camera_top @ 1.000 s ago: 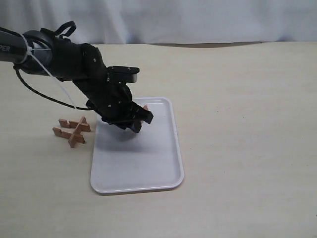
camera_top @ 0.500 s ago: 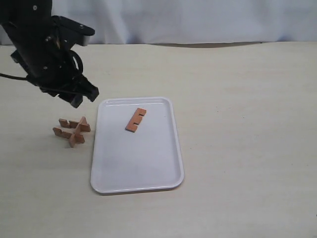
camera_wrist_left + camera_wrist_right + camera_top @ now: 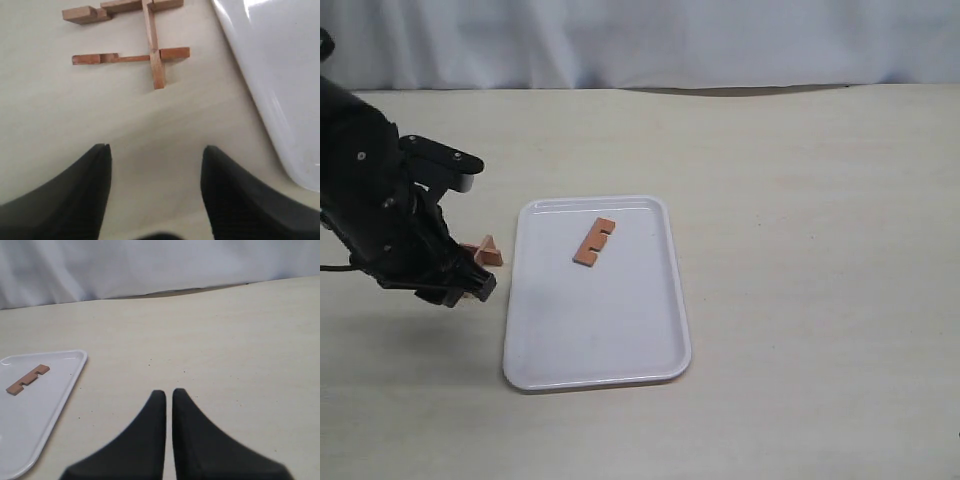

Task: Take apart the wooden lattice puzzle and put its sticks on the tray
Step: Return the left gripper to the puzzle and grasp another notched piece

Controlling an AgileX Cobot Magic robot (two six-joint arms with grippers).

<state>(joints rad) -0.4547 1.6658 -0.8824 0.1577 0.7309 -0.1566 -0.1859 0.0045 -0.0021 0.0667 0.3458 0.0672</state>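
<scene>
One stick [image 3: 594,242] lies flat on the tray [image 3: 620,340], up in the far half and angled slightly, with its two square notches facing the right rim. It rests alone on the white plastic, clear of every rim.

Over to the left side now. The wooden lattice puzzle [image 3: 150,47] sits on the pale surface [image 3: 800,200], just beside the tray's left long edge but not touching it. From the left wrist camera it reads as three pieces, one crossing two parallel ones, and the far one is partly cut off at the frame edge. In the exterior view the left arm [image 3: 380,210] covers most of it, and only a small reddish corner pokes out next to the tray.

The left end effector [image 3: 155,150] has its black fingers spread wide with nothing between them, only bare surface. The puzzle lies out ahead of the fingertips, apart from them. The tips hang above the surface, not touching it.

The right end effector [image 3: 168,392] shows its two fingers pressed almost together, only a thin slit between them, gripping nothing. It points across open surface well to the right of the tray, and the lone stick shows off to one side of its view. A pale fabric backdrop [image 3: 670,40] closes off the far edge.
</scene>
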